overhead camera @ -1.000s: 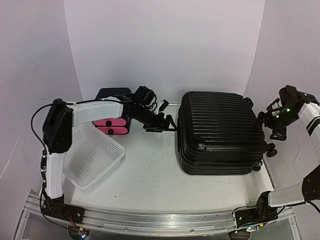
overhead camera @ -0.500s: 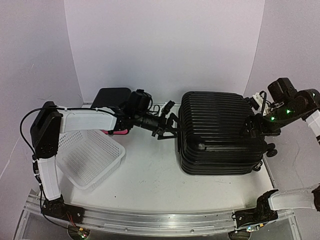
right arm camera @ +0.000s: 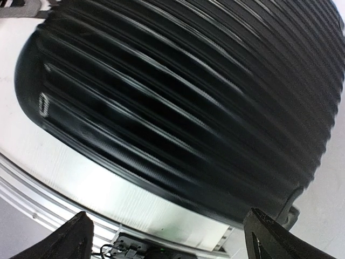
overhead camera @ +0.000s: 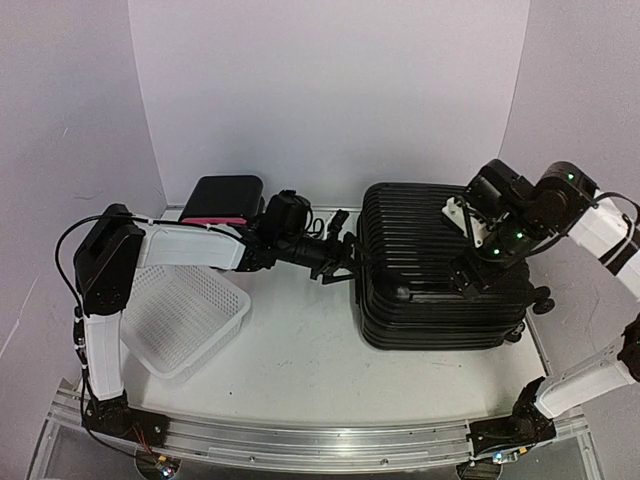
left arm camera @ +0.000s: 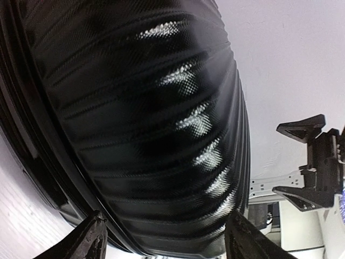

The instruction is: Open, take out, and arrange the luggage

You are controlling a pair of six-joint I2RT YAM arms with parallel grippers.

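The suitcase (overhead camera: pixel 440 265) lies flat and shut on the table (overhead camera: pixel 300 370), right of centre. The left gripper (overhead camera: pixel 345 250) sits at its left edge, fingers spread and holding nothing. The right gripper (overhead camera: pixel 468 272) hangs over the lid, fingers wide apart and empty. The likely risk (a ribbed shell gives little purchase) is the left fingers slipping off, or shoving the case sideways instead of opening it.

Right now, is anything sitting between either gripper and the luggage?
Nothing visible. The left gripper is at the left side of the luggage, the right gripper over its ribbed top; both wrist views show only black shell ahead. The white basket and drawer box sit further left, out of the way.
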